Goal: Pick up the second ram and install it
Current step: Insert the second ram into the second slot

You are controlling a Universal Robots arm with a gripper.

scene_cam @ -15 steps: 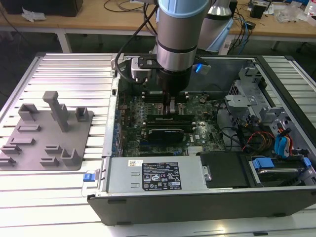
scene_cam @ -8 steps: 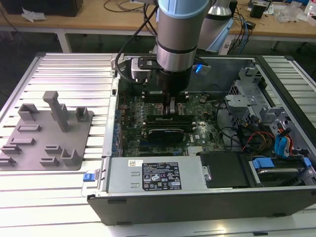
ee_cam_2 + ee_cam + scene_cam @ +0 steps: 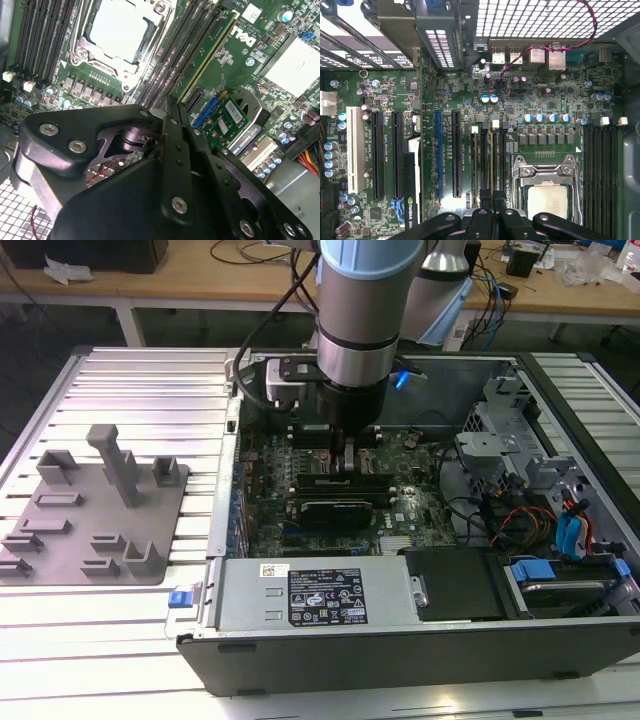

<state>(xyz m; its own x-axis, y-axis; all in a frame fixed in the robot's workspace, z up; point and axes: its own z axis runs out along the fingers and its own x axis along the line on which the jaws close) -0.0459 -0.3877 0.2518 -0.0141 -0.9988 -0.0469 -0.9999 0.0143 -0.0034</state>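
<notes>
1. Where the arm reaches down into the open case point(image 3: 400, 660), the gripper point(image 3: 171, 106) has its fingers drawn together, tips all but meeting. I see nothing pinched between them. The tips hang just over the black memory slots point(image 3: 165, 65).
2. Just beside those tips is a green stick, which I take for the second ram point(image 3: 208, 56). It stands on edge in a slot next to the CPU socket point(image 3: 125, 35). Whether it is pressed fully home I cannot tell.
3. Such a stick should handle as light, thin and stiff, yet fragile. It is best held by its long top edge or short ends, clear of the chips and contacts, and pushed straight down without twisting.
4. Further out, in the exterior view, the graphics card point(image 3: 340, 508) lies just past the slots. The power supply point(image 3: 315, 590) sits by the case's front wall.
5. Farthest, on the exterior view's left, the grey tray point(image 3: 160, 510) rests on the ribbed tabletop point(image 3: 130, 380), well apart from the gripper.
</notes>
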